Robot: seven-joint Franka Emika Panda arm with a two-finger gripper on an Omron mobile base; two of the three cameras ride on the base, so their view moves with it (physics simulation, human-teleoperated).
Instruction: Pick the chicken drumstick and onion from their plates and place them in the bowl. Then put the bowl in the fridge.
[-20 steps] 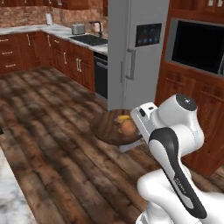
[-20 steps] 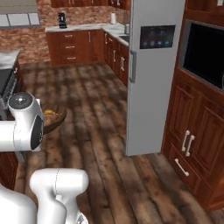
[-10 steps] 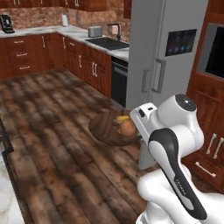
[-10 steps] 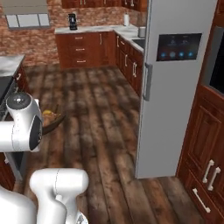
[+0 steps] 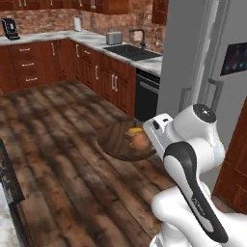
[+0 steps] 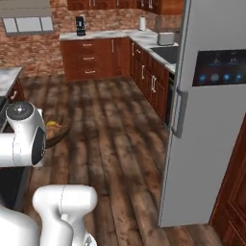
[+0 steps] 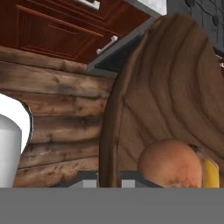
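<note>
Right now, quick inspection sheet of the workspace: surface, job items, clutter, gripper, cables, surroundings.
Surface: dark wood plank floor; the bowl rests on no surface, it is carried above the floor.
Job's things: bowl held level at the arm's front; onion and chicken drumstick inside it, side by side. Fridge door partly open.
Clutter: nothing seen on the floor.
Grippers: gripper shut on the bowl's rim.
Cables: nothing seen.
Surroundings: red-brown cabinets, marble counter with sink, toaster, coffee machine, brick wall.
</note>
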